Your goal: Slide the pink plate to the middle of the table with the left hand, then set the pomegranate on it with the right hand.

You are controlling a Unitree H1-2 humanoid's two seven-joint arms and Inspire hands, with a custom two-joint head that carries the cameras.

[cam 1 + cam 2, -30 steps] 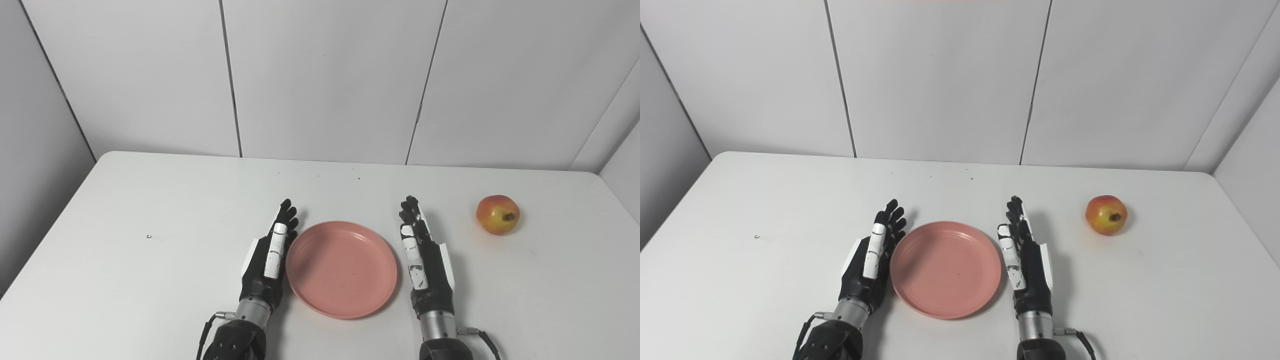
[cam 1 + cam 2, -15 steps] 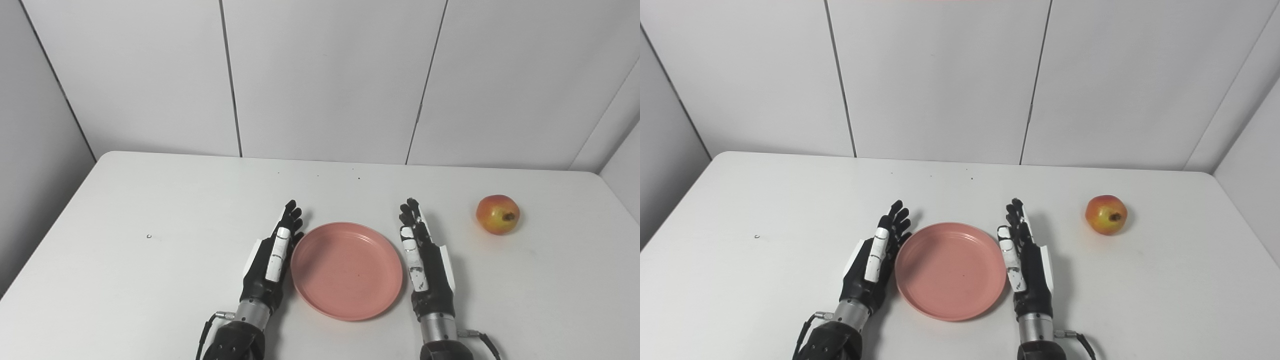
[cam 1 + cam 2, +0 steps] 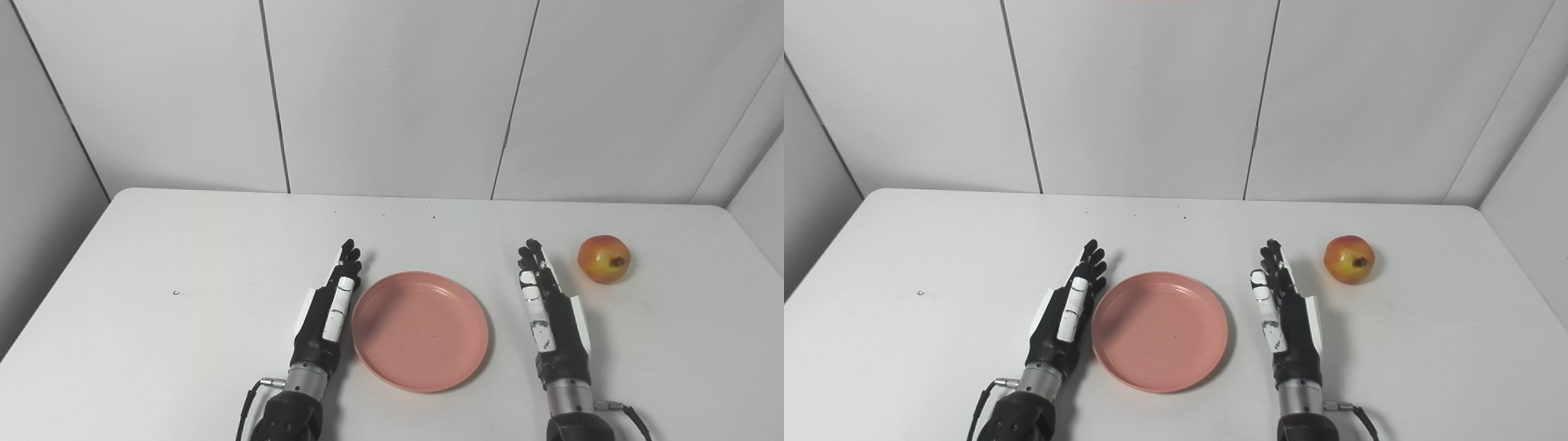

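The pink plate (image 3: 420, 331) lies flat on the white table (image 3: 184, 343), near its middle and toward the front. My left hand (image 3: 327, 309) stands edge-on just left of the plate, fingers straight, open and holding nothing, right at the rim. My right hand (image 3: 548, 315) is open and empty, edge-on, a short gap to the right of the plate. The red-yellow pomegranate (image 3: 604, 259) sits on the table beyond and to the right of my right hand, apart from it. It also shows in the right eye view (image 3: 1349, 259).
White wall panels (image 3: 392, 92) close off the table's far edge. A tiny speck (image 3: 176, 293) lies on the left part of the table. The table's right edge runs close to the pomegranate.
My right hand has moved right, away from the plate and toward the pomegranate. The left hand pushed the plate slightly right earlier and now rests beside it. The camera shifted a little.
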